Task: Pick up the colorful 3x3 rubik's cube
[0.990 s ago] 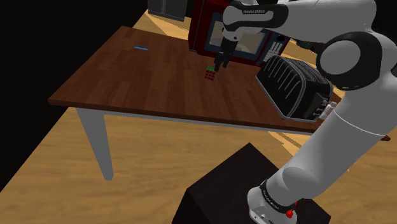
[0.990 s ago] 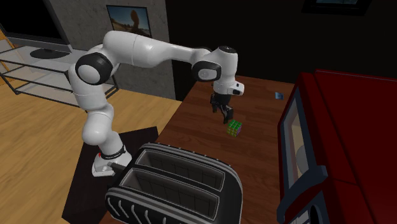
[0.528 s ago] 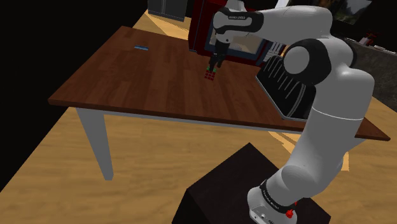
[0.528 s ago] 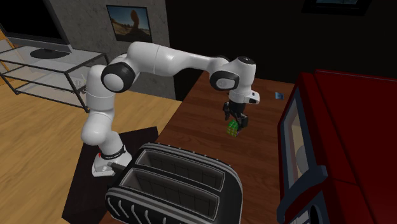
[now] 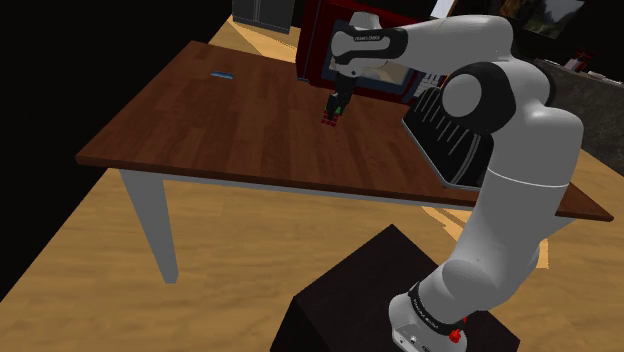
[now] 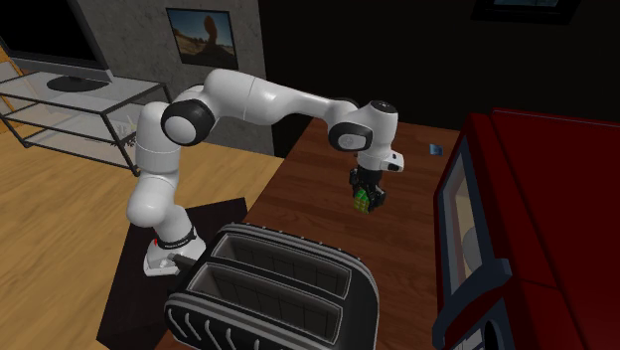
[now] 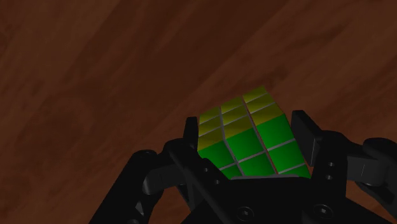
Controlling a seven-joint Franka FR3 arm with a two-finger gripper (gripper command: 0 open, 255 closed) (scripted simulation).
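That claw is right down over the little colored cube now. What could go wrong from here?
1. The gripper sits round the cube, which looks turned a bit against it; the grip might catch corners and let it slip or twist out.
2. The cube rests on the table; pressing lower could jam it against the wood.
3. The red appliance and the black toaster stand close; a swinging lift might bump them.

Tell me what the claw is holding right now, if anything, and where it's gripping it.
The claw isn't holding anything yet; its open black fingers stand on either side of the rubik's cube, not pressed against its faces.
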